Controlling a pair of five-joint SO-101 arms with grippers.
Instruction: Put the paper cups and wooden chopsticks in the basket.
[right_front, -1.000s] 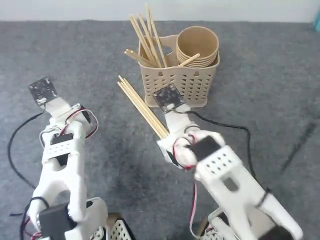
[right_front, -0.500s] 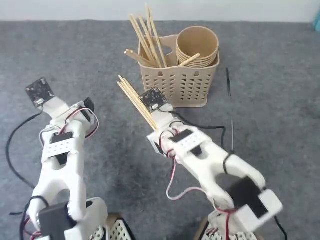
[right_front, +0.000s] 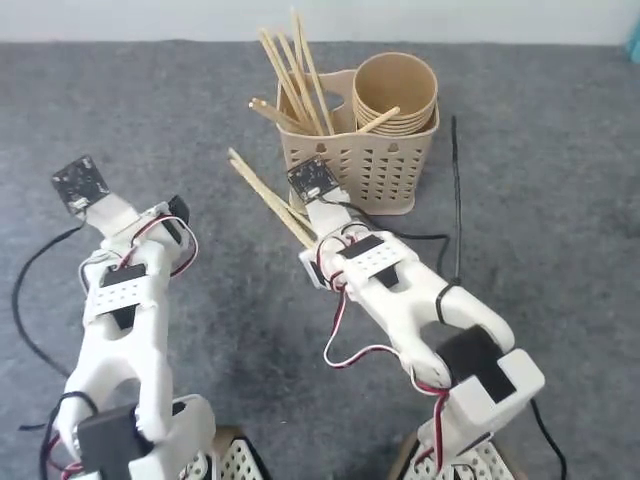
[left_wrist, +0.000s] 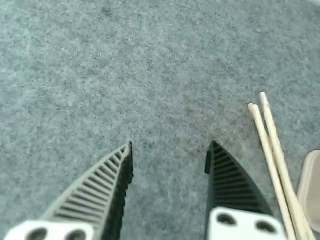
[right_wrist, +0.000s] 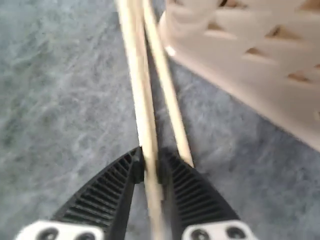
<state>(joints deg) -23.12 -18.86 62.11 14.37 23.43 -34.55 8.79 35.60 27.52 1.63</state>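
A beige perforated basket (right_front: 372, 165) stands at the back of the grey carpet. It holds stacked paper cups (right_front: 396, 90) and several upright wooden chopsticks (right_front: 290, 75). My right gripper (right_front: 305, 232) is just in front of the basket's left corner, shut on a bundle of loose chopsticks (right_front: 262, 190) that slants away to the far left. The right wrist view has the gripper (right_wrist: 150, 159) clamped on those chopsticks (right_wrist: 137, 75), with the basket (right_wrist: 250, 55) close beside them. My left gripper (left_wrist: 171, 150) hangs open over bare carpet, the chopstick tips (left_wrist: 270, 145) off to one side.
A black cable (right_front: 455, 190) runs along the carpet right of the basket. The left arm (right_front: 125, 300) stands at the front left. A corner of the basket (left_wrist: 311, 190) shows in the left wrist view. Bare carpet lies around both arms.
The right arm stretched forward and came down and closed on the chopsticks lying on the carpet, the far tips swinging slightly left. The left arm barely moved.
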